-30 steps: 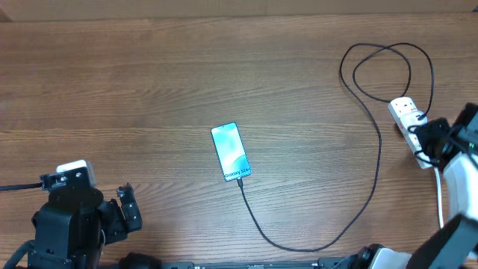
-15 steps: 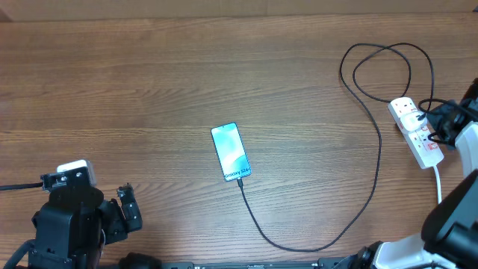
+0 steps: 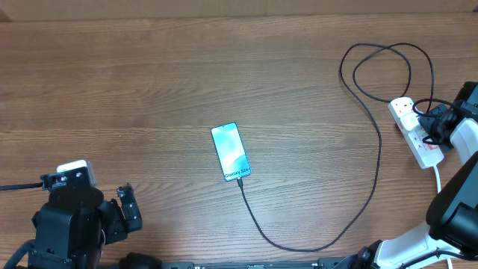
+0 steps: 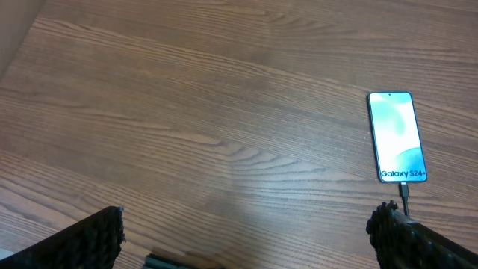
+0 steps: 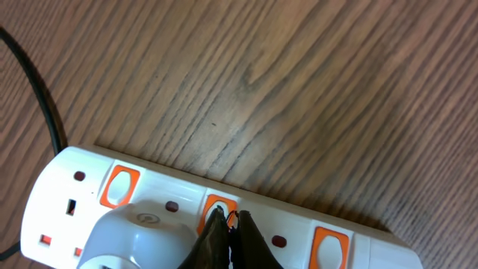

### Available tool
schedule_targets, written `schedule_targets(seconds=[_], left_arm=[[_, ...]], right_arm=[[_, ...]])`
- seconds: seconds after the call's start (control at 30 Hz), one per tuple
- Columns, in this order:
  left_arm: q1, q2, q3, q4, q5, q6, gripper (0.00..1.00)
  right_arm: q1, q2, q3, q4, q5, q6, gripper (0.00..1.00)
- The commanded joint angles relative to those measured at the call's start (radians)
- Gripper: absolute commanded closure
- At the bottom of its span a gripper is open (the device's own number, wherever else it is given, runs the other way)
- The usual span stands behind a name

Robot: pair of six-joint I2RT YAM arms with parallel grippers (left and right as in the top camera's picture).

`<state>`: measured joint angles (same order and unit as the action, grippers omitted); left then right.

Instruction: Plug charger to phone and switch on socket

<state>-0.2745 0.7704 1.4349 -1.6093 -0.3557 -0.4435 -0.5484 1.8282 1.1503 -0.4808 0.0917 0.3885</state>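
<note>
The socket [image 3: 404, 112] is lying at the desk's [image 3: 149, 75] right edge, its middle hiding under the right claw [image 5: 230, 224], whose pressed-together tips are touching an orange switch [image 5: 218, 206]. The charger [image 3: 379, 157] is reaching the phone [image 3: 231, 152]. The left claw [image 4: 243, 228] is hanging spread, well apart.

Table [image 3: 149, 75]: brown wood-grain top, matte, with long streaks running side to side in the overhead view. Left wrist view: bare wood fills the span between the spread jaws of the left gripper [image 4: 245, 228] and runs on ahead of them. Pale beige wedge [image 4: 16, 33] ahead of those jaws and off to their left, past the table edge; what it is cannot be told. Right wrist view: grain runs diagonally across the wood ahead of the right gripper [image 5: 230, 228] jaws. Overhead: lighter tan band [image 3: 224, 6] along the far table edge.
</note>
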Motion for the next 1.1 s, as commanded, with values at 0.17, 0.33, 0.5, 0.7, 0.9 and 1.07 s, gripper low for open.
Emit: schedule_targets(seconds=[0.17,0.33,0.5,0.7,0.9,1.07], left_arm=[[-0.001,-0.002,0.0,-0.002,-0.006,-0.017,0.0],[-0.001,-0.002,0.0,-0.002,-0.006,-0.017,0.0],[-0.001,-0.003,0.0,-0.002,-0.006,-0.017,0.0],[-0.001,-0.003,0.0,-0.002,-0.006,-0.017,0.0],[-0.001,-0.003,0.0,-0.002,-0.006,-0.017,0.0],[-0.001,-0.003,0.0,-0.002,-0.006,-0.018,0.0]], right_arm=[[0.008,-0.002,0.016,0.015,-0.042,-0.027,0.96],[0.041,0.014,0.016,0.024,-0.042,-0.041,0.96],[0.069,0.016,0.016,0.024,-0.012,-0.05,0.96],[0.071,0.031,0.015,0.019,-0.004,-0.05,0.96],[0.071,0.047,0.014,0.011,-0.008,-0.05,0.96],[0.071,0.048,0.014,0.01,-0.023,-0.05,0.96]])
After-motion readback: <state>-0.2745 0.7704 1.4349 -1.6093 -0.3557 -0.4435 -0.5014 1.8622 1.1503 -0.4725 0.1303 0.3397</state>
